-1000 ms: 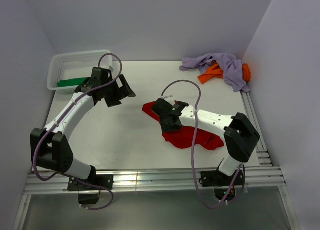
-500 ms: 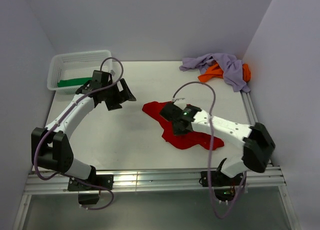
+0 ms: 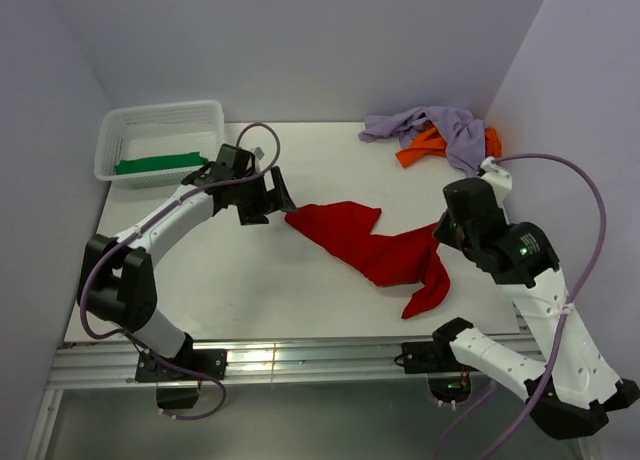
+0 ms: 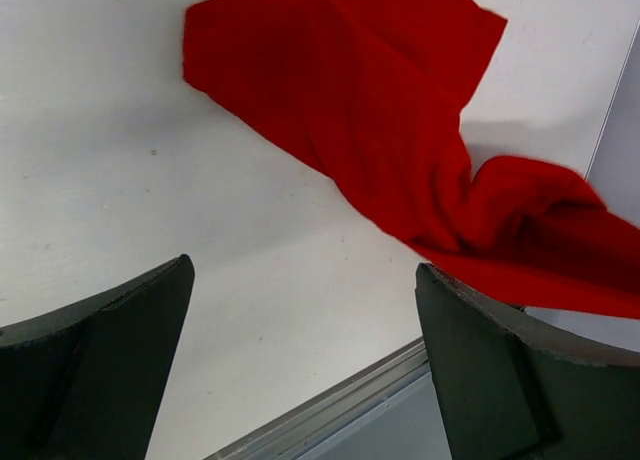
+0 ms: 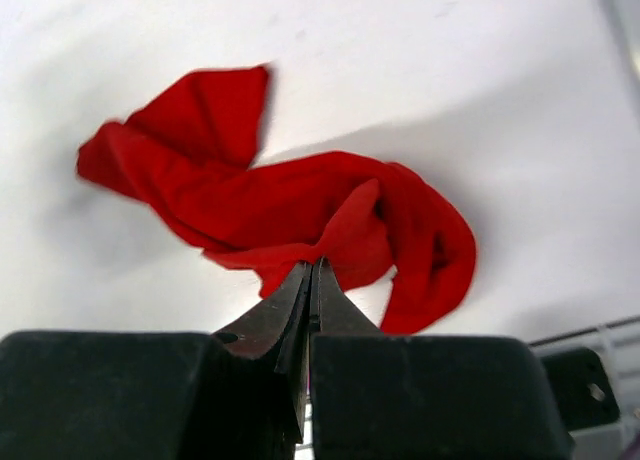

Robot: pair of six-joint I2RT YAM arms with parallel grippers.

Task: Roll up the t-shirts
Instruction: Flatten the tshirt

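Basket (image 3: 104, 150) at upper left is holding a green t-shirt (image 3: 155, 164); right gripper (image 5: 312, 268) is pinching the red t-shirt (image 3: 350, 230), left gripper (image 4: 305, 270) gaping open.

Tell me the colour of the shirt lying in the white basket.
Green: the flat green cloth t-shirt shows best in the top external view.
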